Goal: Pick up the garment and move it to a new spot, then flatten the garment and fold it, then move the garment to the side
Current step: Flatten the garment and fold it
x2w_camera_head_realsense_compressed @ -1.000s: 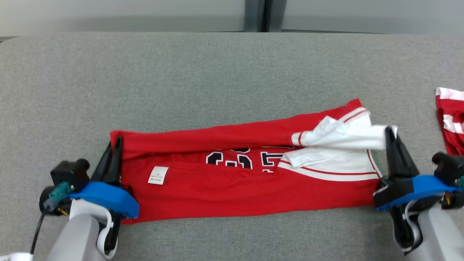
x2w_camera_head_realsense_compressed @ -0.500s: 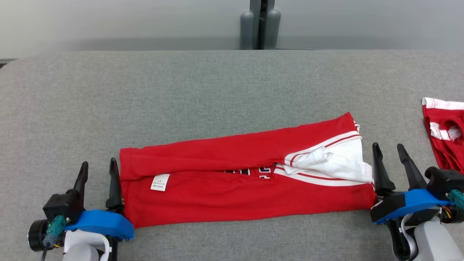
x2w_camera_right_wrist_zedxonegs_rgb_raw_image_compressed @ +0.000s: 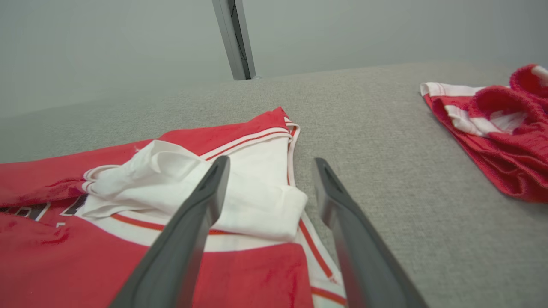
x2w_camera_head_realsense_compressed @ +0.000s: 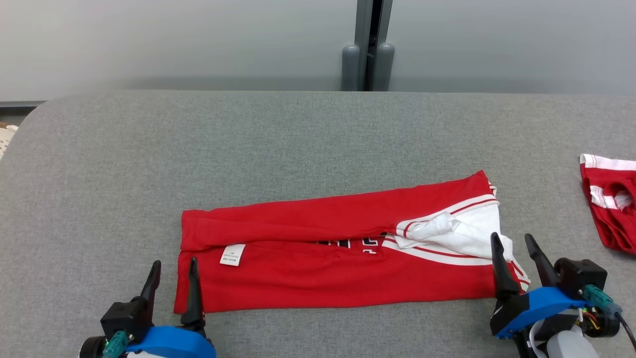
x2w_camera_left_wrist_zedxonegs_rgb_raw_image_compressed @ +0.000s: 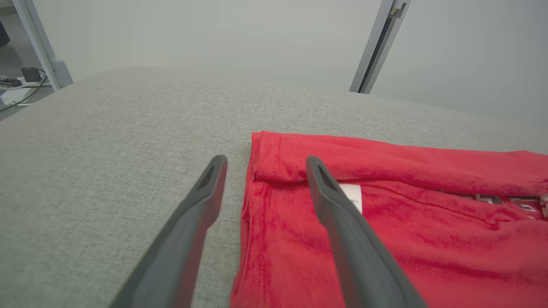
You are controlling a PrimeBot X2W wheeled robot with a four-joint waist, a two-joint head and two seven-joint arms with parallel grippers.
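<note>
- I see the garment (x2w_camera_head_realsense_compressed: 338, 258), a red jersey with white trim and dark lettering, lying folded into a long band across the near middle of the grey tabletop (x2w_camera_head_realsense_compressed: 298, 144).
- Its far flap is turned over the near half, and a white label (x2w_camera_head_realsense_compressed: 232, 254) shows near the left end. Crumpled white cloth sits at the right end.
- My left pincer (x2w_camera_head_realsense_compressed: 174, 262) is spread and grips nothing. It straddles the garment's left edge, one finger over red cloth and the other over bare tabletop.
- My right pincer (x2w_camera_head_realsense_compressed: 511, 236) is also spread and empty. It straddles the right edge, with one finger over the white cloth.
- A second red-and-white piece (x2w_camera_head_realsense_compressed: 608, 209) lies bunched at the far right of the tabletop, well apart from the garment.
</note>
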